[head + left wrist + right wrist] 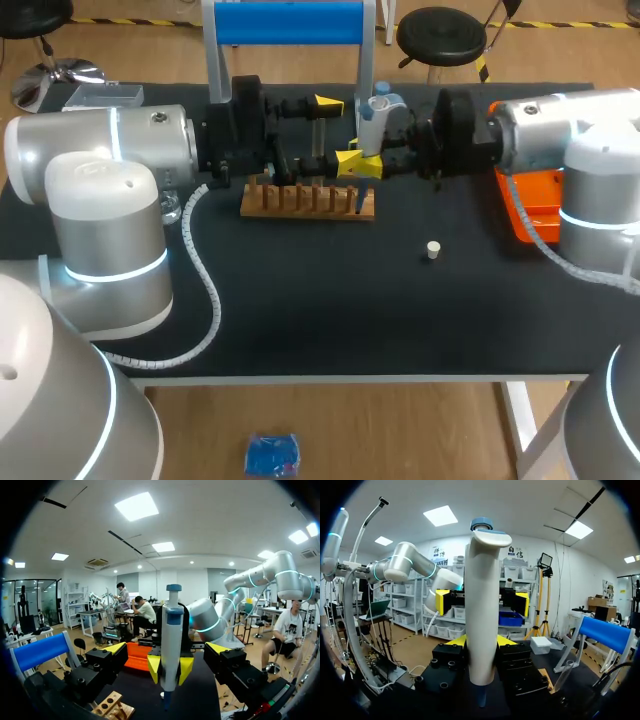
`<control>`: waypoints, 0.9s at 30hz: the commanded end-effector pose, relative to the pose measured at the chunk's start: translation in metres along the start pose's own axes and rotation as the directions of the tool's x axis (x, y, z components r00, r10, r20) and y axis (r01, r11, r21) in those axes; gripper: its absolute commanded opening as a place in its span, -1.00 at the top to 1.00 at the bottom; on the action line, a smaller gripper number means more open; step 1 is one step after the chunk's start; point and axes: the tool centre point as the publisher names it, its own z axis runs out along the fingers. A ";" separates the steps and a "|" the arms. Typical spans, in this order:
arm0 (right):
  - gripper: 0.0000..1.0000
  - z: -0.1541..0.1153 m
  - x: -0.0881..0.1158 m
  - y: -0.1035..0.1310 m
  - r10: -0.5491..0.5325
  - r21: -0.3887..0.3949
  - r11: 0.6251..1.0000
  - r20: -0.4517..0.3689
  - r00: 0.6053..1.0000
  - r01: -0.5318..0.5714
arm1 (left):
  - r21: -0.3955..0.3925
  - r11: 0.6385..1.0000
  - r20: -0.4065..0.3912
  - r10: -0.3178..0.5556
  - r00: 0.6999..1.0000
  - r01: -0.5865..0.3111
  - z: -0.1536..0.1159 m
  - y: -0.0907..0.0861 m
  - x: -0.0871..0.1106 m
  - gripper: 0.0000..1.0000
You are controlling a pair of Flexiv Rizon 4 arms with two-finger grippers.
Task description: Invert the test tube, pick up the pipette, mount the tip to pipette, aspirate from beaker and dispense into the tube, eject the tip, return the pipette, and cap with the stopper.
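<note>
My right gripper (357, 163) is shut on the white pipette (375, 115) with its blue top and holds it upright above the wooden rack (307, 200). In the right wrist view the pipette (482, 615) fills the gap between the right gripper's (481, 642) yellow tips. My left gripper (322, 132) faces it from the other side, wide open and holding nothing. In the left wrist view the pipette (171, 645) stands just ahead of the left gripper (166, 650), between its spread fingers without touching them. A small white stopper (433, 250) lies on the black table. I cannot make out the test tube.
An orange tray (530, 205) sits at the right, partly under my right arm. A blue-topped stand (290, 25) rises behind the rack. A glass vessel (170, 205) stands by my left arm's base. A clear box (105, 95) lies at the back left.
</note>
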 end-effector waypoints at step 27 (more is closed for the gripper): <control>1.00 0.033 -0.015 -0.001 -0.030 -0.014 0.999 0.030 0.999 0.030 | 0.002 1.000 0.004 0.001 1.000 -0.001 0.001 0.000 0.001 -1.00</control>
